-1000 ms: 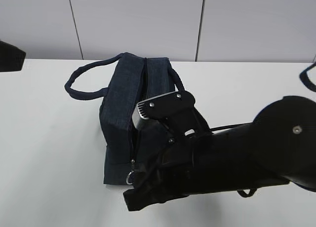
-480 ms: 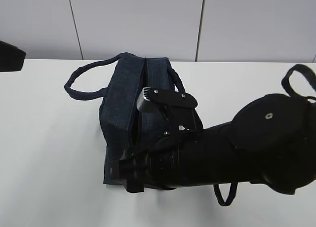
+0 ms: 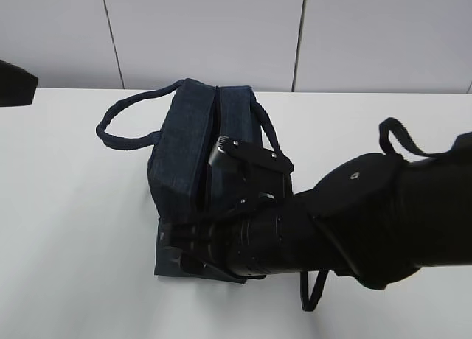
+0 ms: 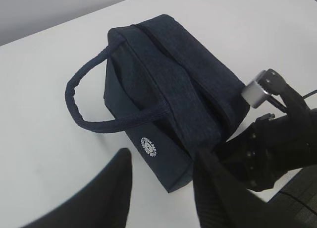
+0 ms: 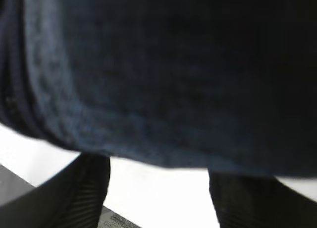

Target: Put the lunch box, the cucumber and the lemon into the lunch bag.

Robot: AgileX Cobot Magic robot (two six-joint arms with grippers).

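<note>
A: How far along is it?

B: Barely begun, I'd judge — the lunch bag (image 4: 171, 91) sits on the table (image 3: 66, 206), its top zipper apparently closed, and no lunch box, cucumber or lemon is in view.

A: And the grippers?

B: The right gripper (image 5: 158, 198) has its fingers apart, pressed close against the bag's near end. The left gripper (image 4: 161, 188) hangs open, near the bag's logo side — holding nothing.

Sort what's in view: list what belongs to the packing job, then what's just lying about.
Belongs to the job:
lunch bag, zipped shut
right gripper, open at the bag's end
left gripper, open

Lying about:
nothing; only the bare table. Lunch box, cucumber and lemon aren't visible.
</note>
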